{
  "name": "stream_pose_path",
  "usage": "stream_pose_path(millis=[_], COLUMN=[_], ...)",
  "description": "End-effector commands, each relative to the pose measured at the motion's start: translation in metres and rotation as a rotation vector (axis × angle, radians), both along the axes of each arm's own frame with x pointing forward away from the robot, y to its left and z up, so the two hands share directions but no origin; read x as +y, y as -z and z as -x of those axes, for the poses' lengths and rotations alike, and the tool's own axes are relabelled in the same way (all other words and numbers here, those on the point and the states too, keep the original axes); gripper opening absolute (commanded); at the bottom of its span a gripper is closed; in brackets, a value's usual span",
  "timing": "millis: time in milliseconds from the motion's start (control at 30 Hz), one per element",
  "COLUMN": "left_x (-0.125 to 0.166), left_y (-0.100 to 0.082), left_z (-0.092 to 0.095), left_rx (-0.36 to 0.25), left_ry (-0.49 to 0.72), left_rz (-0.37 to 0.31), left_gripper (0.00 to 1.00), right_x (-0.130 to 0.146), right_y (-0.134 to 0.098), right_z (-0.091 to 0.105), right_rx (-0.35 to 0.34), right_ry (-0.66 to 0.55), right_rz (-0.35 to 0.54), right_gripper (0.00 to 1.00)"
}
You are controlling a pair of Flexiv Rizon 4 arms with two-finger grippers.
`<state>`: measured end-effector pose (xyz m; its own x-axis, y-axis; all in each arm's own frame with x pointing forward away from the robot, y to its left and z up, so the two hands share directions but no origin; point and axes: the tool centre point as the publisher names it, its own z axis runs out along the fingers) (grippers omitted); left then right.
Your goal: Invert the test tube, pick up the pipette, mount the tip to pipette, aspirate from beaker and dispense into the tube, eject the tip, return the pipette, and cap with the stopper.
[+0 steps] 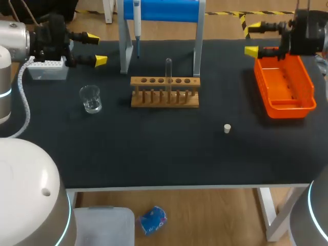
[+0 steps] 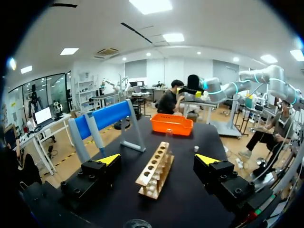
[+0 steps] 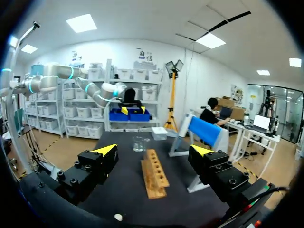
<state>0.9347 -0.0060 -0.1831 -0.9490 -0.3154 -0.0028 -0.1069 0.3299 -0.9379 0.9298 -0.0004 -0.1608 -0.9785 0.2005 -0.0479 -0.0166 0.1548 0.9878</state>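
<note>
Standing upright in the rack [image 1: 164,92] near the table's [image 1: 154,148] middle, the test tube [image 1: 168,69] lies between your arms. Your left fingers [image 1: 101,60] and right fingers [image 1: 251,51] gape empty; the left looks nearer.

the table [image 1: 154,154] is matt black. the rack [image 1: 164,92] is light brown wood, the tray [image 1: 289,110] at far right bright orange, the stand [image 1: 161,10] blue on pale grey legs. the stopper [image 1: 227,128] is white; the beaker [image 1: 90,98] and test tube [image 1: 168,69] are clear. the left gripper [image 1: 96,49] and right gripper [image 1: 252,38] are black with yellow tips.
</note>
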Motion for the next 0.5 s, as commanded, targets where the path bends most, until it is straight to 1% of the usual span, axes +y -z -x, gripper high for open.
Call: stream_pose_path(millis=[33, 133, 167, 200, 500], left_x=[-0.008, -0.019, -0.023, -0.028, -0.028], left_y=[0.007, 0.014, 0.016, 0.019, 0.019], left_z=[0.01, 0.018, 0.021, 0.025, 0.025], left_rx=[-0.008, -0.03, -0.034, -0.022, -0.022], left_ry=[0.032, 0.071, 0.075, 0.094, 0.094], left_rz=[-0.019, -0.038, -0.042, -0.031, -0.031], left_gripper=[1.0, 1.0, 1.0, 1.0, 1.0], right_x=[0.007, 0.02, 0.024, 0.029, 0.029], right_y=[0.025, 0.032, 0.035, 0.037, 0.037], right_z=[0.003, 0.011, 0.015, 0.018, 0.018], right_rx=[-0.012, -0.031, -0.036, -0.039, -0.039], right_ry=[-0.092, -0.138, -0.169, -0.219, -0.219], right_rz=[-0.04, -0.043, -0.03, -0.014, -0.014], right_gripper=[1.0, 1.0, 1.0, 1.0, 1.0])
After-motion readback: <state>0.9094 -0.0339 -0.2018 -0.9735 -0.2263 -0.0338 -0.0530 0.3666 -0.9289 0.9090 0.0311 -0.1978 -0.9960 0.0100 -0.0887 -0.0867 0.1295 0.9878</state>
